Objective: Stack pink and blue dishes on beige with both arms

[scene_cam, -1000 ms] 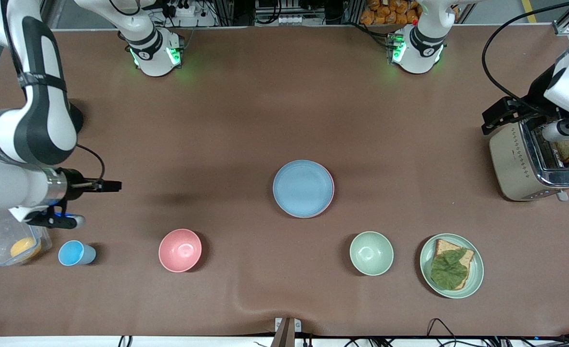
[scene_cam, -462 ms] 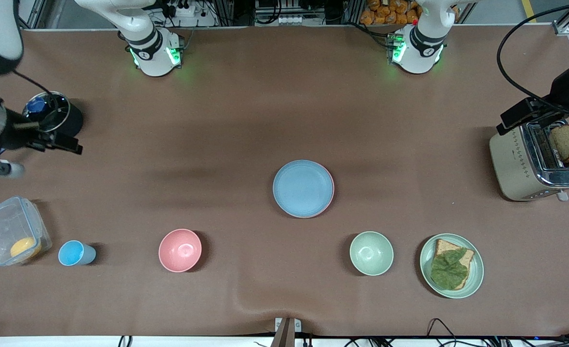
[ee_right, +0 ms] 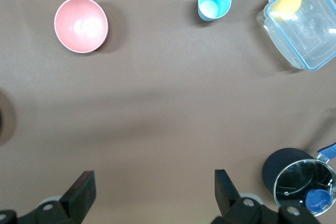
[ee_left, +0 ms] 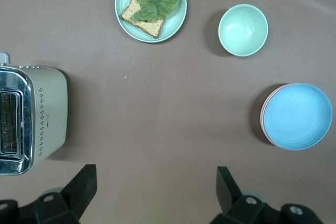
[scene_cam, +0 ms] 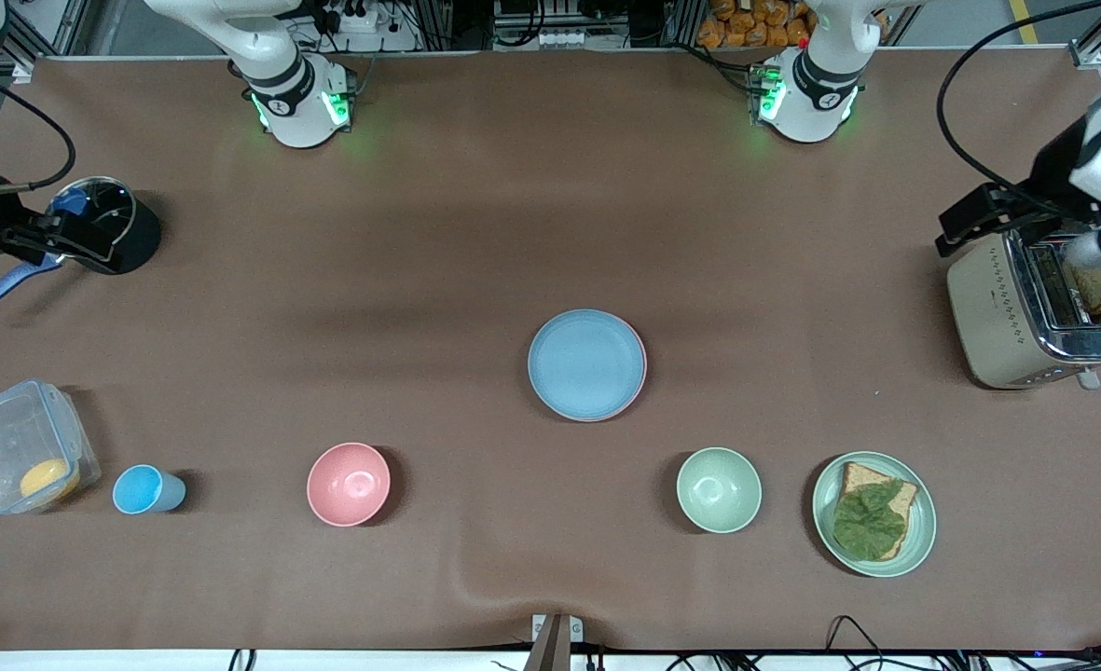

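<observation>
Sitting flush on the pink plate (scene_cam: 641, 373), the blue plate (scene_cam: 586, 364) looks light, stiff and slick, best pinched at its rim, with the left gripper (ee_left: 156, 195) spread empty over the toaster (scene_cam: 1025, 312) and the right gripper (ee_right: 155, 195) spread empty well apart from the plates.

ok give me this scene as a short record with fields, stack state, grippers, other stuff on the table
stack: blue plate on top, pink rim showing under it; beige plate not visible
left gripper: open, empty, over bare table beside the toaster
right gripper: open, empty, over bare table near the black pot
nearer the front camera: pink bowl, blue cup, green bowl, green plate with toast and a leaf
right arm's end: clear container
</observation>
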Available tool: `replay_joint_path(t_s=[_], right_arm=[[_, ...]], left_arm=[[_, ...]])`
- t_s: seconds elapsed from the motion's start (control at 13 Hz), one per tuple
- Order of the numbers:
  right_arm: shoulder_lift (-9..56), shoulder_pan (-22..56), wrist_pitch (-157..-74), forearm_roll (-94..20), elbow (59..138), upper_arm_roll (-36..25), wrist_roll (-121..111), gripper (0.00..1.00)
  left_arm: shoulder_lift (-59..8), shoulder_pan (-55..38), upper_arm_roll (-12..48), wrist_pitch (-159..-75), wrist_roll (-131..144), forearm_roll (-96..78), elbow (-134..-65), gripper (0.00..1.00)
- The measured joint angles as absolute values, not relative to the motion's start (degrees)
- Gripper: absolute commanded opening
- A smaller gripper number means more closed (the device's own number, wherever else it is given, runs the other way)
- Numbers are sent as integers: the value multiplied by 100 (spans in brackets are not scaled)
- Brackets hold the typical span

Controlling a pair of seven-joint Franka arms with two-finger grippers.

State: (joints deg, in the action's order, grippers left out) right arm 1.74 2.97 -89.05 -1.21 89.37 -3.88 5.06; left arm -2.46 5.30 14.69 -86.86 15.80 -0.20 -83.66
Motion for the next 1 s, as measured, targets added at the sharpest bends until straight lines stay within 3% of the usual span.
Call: replay_joint_path(t_s=[1.0], right_arm=[[335,297,-8941,-43,8767,-361,506,100]], left_arm=[[-219,538,1544,-8659,1528,335,-8381,100]])
